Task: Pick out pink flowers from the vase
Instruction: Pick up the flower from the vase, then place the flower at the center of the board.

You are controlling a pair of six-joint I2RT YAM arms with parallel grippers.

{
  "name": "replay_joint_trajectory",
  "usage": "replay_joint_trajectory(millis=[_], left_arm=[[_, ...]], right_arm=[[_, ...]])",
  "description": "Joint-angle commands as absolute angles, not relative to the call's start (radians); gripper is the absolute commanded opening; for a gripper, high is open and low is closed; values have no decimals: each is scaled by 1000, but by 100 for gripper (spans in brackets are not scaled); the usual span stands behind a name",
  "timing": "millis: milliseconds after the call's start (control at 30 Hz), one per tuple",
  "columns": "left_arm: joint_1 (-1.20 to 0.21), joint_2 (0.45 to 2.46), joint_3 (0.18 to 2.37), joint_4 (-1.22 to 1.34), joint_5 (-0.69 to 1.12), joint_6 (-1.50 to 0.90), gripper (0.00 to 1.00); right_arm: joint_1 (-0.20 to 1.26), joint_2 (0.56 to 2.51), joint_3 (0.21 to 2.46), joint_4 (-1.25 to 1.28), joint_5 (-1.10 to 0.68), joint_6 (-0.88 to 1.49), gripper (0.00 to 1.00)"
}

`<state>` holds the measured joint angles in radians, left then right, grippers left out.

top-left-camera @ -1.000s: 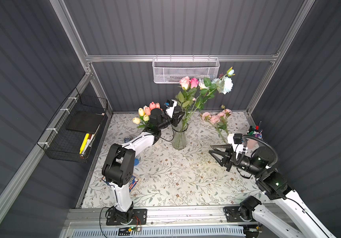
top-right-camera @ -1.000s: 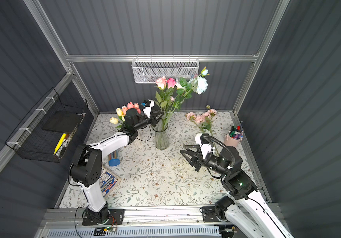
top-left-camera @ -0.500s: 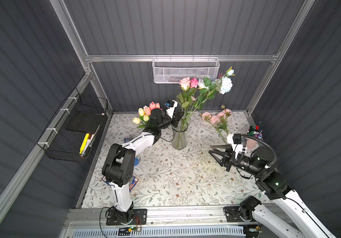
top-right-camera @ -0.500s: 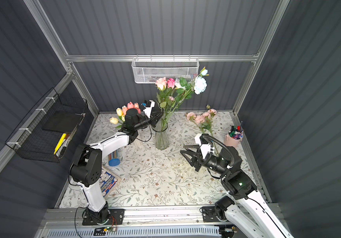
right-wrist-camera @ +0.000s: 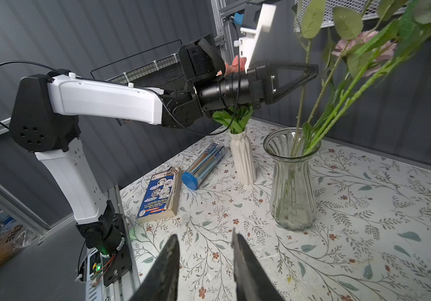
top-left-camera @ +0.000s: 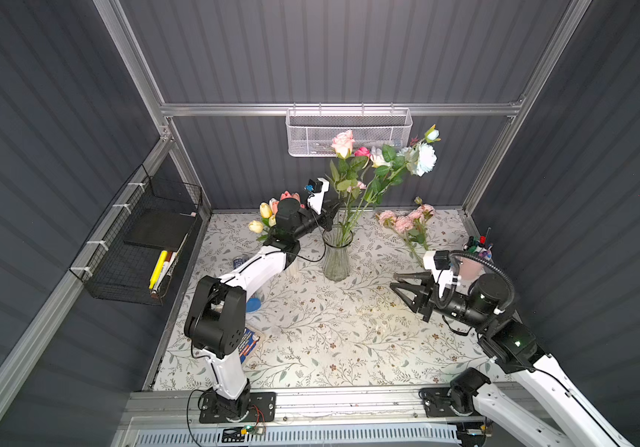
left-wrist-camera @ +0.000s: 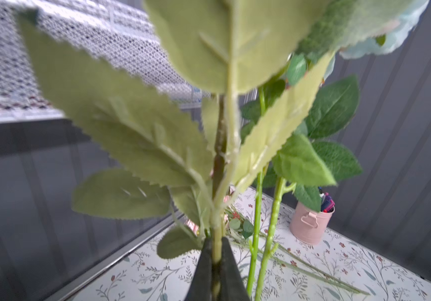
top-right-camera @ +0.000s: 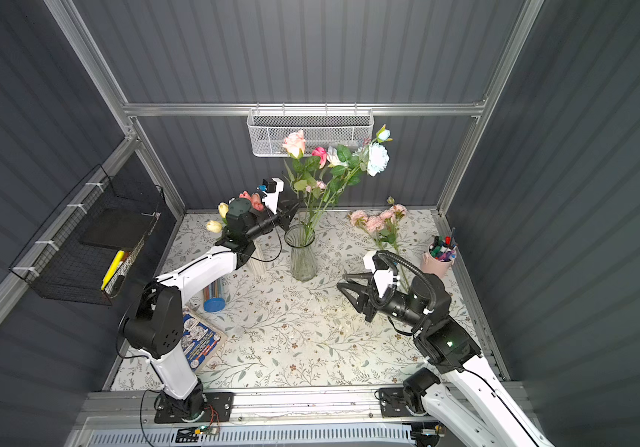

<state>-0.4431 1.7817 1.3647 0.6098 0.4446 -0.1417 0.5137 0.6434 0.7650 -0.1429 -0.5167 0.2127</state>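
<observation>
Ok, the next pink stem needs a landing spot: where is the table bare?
Bare: the table, middle and front, between the glass vase, the book and the right end effector. Crowded: the left edge with book, tube and white vase; the back right with laid pink flowers and pen cup.

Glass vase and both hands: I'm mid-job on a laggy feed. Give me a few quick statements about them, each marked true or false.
1. The left hand is shut on a green stem above the glass vase. True.
2. The right hand grips a flower. False: it is open and empty, over the table.
3. Some pink flowers lie on the table, outside the glass vase. True.
4. The glass vase lies tipped over. False: it stands upright.
5. No pink bloom is in the glass vase. False: a pale pink rose and a hot-pink rose rise from it.
</observation>
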Motion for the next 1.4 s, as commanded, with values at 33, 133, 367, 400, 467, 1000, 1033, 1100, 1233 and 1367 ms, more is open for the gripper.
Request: replay_joint_trajectory(millis=[33, 133, 367, 400, 467, 1000, 1033, 1100, 1233, 1367], left_arm=[[-434, 1721, 1404, 591, 380, -108, 0], [-434, 1694, 1459, 555, 369, -89, 0], [-434, 1624, 1561, 453, 335, -48, 0], [-434, 1609, 1570, 443, 329, -44, 0], [-434, 1581, 1588, 423, 318, -37, 0], [-434, 1317, 1645, 256, 383, -134, 0], [-434, 1300, 1638, 242, 409, -152, 0], [-435, 1264, 1600, 248, 497, -198, 0], [-436, 1202, 1463, 362, 653, -327, 0], [-453, 1176, 1331, 449, 761, -360, 0]], right_arm=[[520, 641, 798, -135, -534, 223, 36], [520, 641, 803, -138, -532, 222, 36], [520, 647, 812, -150, -503, 215, 36], [520, 650, 816, -155, -494, 213, 36], [520, 659, 824, -159, -472, 215, 36], [530, 783, 1006, -85, -574, 203, 38], [532, 799, 1021, -68, -591, 213, 39], [537, 835, 1063, -67, -616, 240, 42], [587, 906, 1121, -49, -637, 241, 49], [634, 962, 1153, -42, -629, 147, 54]])
